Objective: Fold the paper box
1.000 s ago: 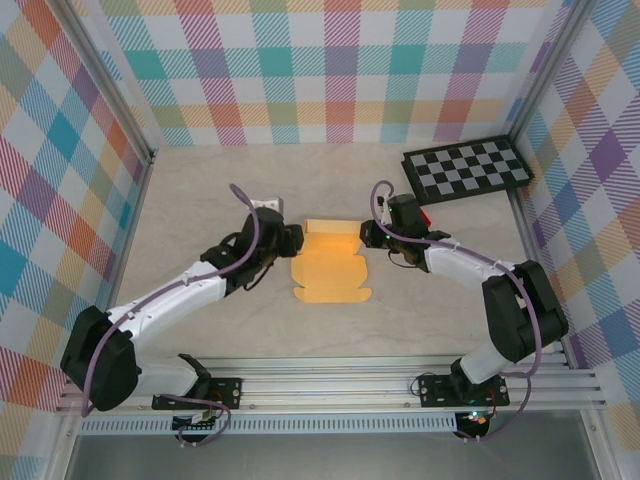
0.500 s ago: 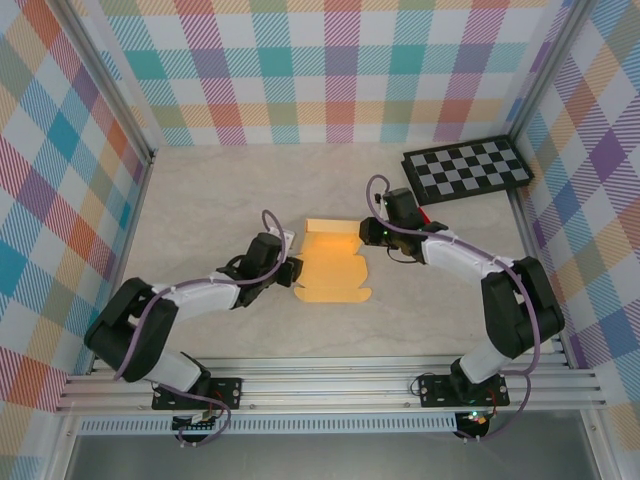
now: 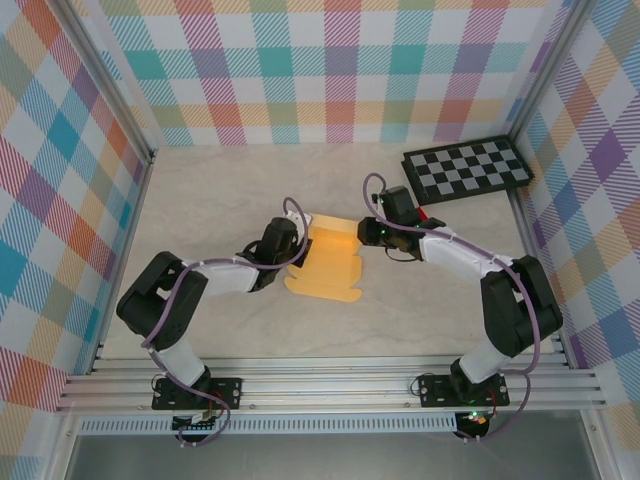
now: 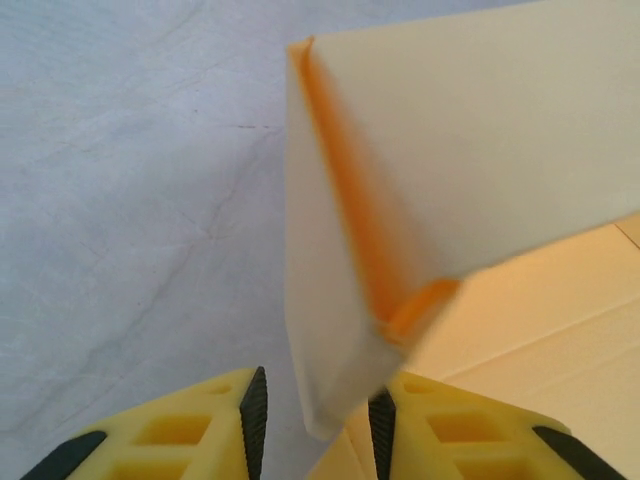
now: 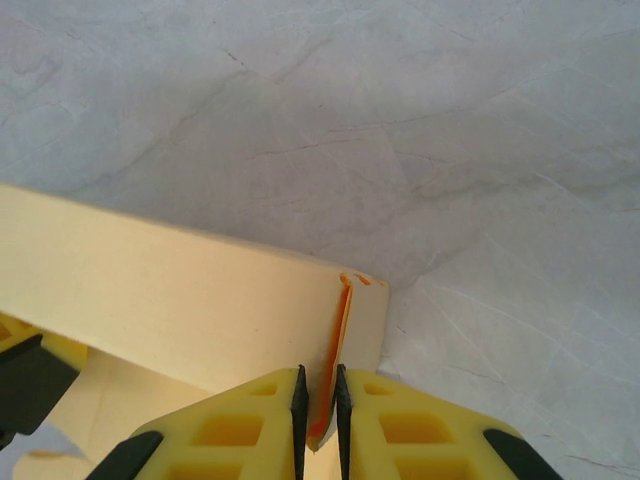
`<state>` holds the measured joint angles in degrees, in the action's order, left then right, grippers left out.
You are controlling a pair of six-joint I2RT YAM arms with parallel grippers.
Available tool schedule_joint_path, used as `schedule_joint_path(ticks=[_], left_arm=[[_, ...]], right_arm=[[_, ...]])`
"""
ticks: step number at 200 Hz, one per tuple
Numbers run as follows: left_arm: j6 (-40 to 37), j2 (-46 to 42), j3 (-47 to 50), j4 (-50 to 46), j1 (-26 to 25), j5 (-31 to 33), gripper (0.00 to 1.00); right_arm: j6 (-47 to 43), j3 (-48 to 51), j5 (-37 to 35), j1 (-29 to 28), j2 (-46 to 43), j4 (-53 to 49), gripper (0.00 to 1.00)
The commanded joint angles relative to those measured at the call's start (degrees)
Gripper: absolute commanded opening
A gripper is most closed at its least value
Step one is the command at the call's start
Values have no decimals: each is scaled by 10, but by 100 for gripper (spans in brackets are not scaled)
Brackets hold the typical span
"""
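free: near table (image 3: 400,320) | blocked: checkerboard (image 3: 466,170) far right, paper box (image 3: 330,265) centre

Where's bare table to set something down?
Bare: back-left table between the left wall and left arm; near strip between the paper box and the rail. Crowded: centre, left gripper and right gripper at the box; back right, the checkerboard.
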<state>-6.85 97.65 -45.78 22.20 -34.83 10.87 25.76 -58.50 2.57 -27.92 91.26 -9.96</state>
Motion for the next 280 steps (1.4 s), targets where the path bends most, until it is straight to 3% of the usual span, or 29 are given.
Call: schedule_joint_path(ticks=[1,29,50,72,97,125,150,186,230,280], left_arm=[[6,25,-27,32,-19,47,30],[26,46,-48,33,-26,58,29],[32,57,-56,32,-26,57,37],[24,72,-61,31,-25,72,36],[33,82,-73,31,-25,74,27],[72,96,-104,12,-27,102,0],[137,126,-161,-76,-35,190,0],[198,150,-182,-143,-38,257,0],[183,148,-154,-106,-39,212,0],[132,143,-141,-88,-40,200,0]], right_arm=[[6,-12,1,-15,14,-38,18],[12,-24,2,-29,24,-41,18],[17,-28,7,-32,28,-45,18],[20,-32,8,-31,28,-50,18],[27,-33,20,-32,31,-50,18],[43,-35,25,-36,36,-50,18],[62,-33,24,-41,37,-49,18],[78,-32,12,-47,34,-49,18],[74,-43,8,-47,39,-53,19],[41,-86,-13,-42,4,-100,33]])
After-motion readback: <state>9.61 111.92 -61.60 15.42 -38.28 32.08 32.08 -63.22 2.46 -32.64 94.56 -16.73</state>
